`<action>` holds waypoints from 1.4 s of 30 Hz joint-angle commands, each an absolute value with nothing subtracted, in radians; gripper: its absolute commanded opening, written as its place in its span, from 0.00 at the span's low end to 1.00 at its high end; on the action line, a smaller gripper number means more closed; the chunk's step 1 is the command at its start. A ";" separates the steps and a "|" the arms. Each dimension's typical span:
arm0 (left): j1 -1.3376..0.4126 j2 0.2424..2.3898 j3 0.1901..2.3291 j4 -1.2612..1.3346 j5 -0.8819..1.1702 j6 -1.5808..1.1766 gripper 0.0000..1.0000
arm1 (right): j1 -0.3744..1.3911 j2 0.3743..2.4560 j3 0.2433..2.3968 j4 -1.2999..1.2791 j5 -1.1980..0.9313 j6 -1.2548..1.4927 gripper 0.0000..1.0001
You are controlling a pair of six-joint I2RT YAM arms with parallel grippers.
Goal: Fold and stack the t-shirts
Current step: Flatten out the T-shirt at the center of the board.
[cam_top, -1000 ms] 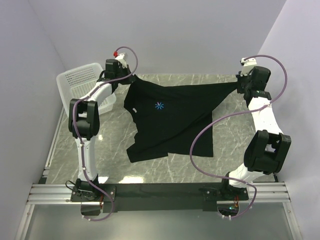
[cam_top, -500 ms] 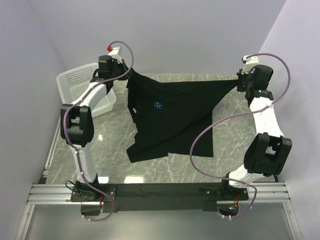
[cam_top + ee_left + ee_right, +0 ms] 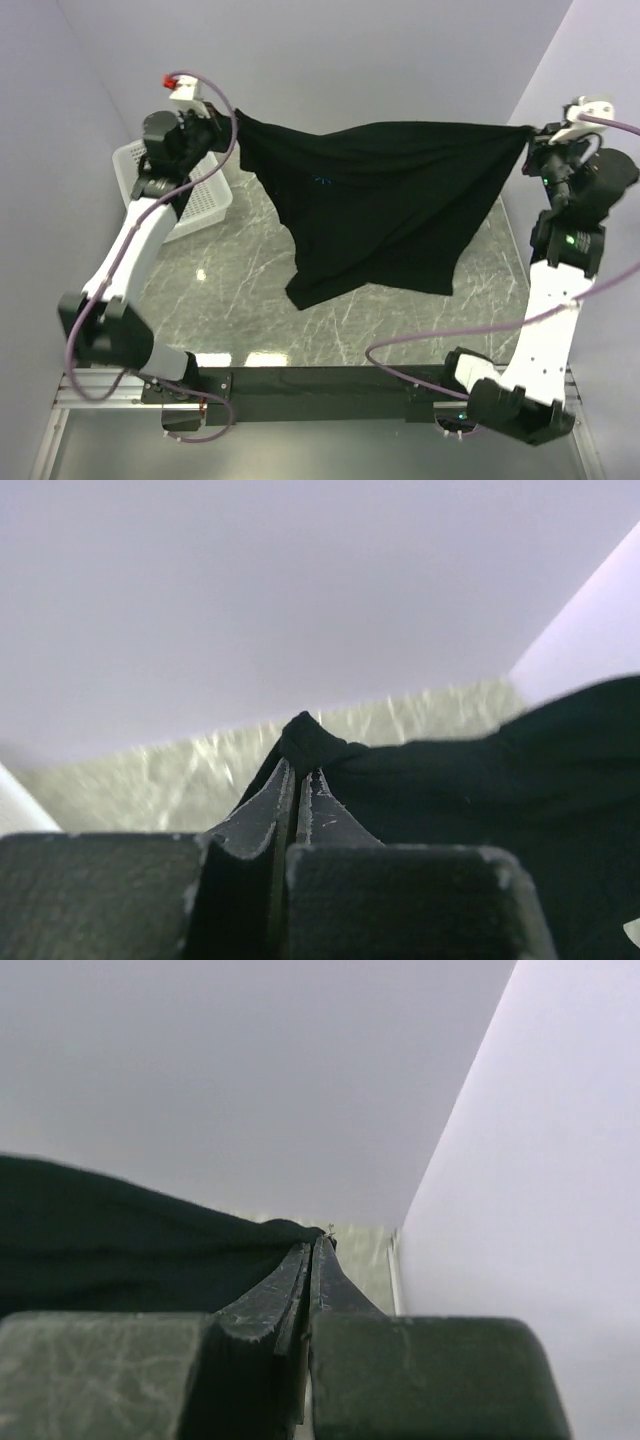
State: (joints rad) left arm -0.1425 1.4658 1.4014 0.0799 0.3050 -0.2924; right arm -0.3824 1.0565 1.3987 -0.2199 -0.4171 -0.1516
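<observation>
One black t-shirt (image 3: 385, 195) hangs stretched in the air between both raised arms, its lower edge drooping toward the marble table (image 3: 250, 300). A faint light-blue print (image 3: 320, 181) shows on its chest. My left gripper (image 3: 232, 118) is shut on the shirt's left corner; in the left wrist view the fabric (image 3: 480, 780) bunches at the closed gripper (image 3: 298, 772). My right gripper (image 3: 527, 133) is shut on the right corner, where cloth (image 3: 120, 1250) runs off to the left of the closed gripper (image 3: 312, 1246).
A white mesh basket (image 3: 190, 195) stands at the table's back left, partly behind the left arm. Walls close in on the left, back and right. Purple cables loop from both arms, one over the near right of the table (image 3: 420, 340).
Both arms have risen and spread outward, lifting the t-shirt off the table until it hangs taut between them. Both grips stay the same.
</observation>
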 commanded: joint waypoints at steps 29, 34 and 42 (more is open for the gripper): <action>-0.133 1.498 1.637 0.232 0.176 -0.322 0.01 | -0.419 1.164 1.513 -0.111 -0.353 -0.032 0.00; -0.130 1.716 1.678 0.259 0.232 -0.392 0.01 | -0.306 1.284 1.323 0.041 -0.172 -0.158 0.00; -0.167 2.115 1.831 0.281 0.227 -0.509 0.01 | -0.235 1.521 1.221 0.271 0.054 -0.178 0.00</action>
State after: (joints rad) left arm -0.1455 2.0624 1.7409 0.2134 0.2211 -0.4511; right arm -0.2440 1.5150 1.2018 0.0364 -0.0875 -0.1333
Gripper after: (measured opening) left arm 0.018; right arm 0.008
